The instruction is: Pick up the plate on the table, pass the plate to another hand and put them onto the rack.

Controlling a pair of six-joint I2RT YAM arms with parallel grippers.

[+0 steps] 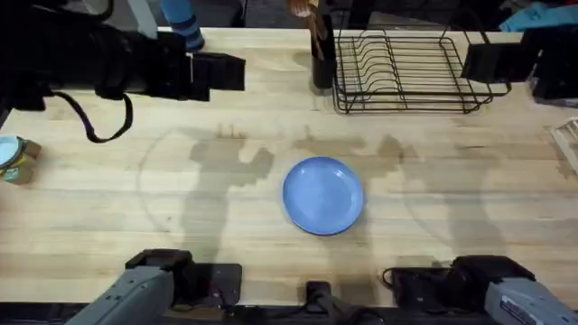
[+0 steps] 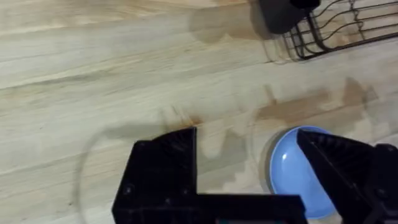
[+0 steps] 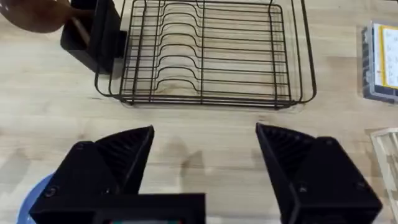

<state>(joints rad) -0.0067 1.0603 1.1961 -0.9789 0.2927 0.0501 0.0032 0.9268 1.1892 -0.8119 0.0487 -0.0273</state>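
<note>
Both grippers hang spread wide with nothing between the fingers: the left gripper (image 2: 249, 168) near the plate (image 1: 323, 195), likely to pick it first, the right gripper (image 3: 205, 165) facing the rack (image 3: 205, 53). Round, glossy and light blue with a shallow rim, the plate lies flat mid-surface (image 1: 452, 181), well apart from the rack.

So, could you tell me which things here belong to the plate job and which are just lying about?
For the job:
- plate
- rack
- left gripper, open
- right gripper, open

Lying about:
- utensil holder
- small tin
- clear box
</note>
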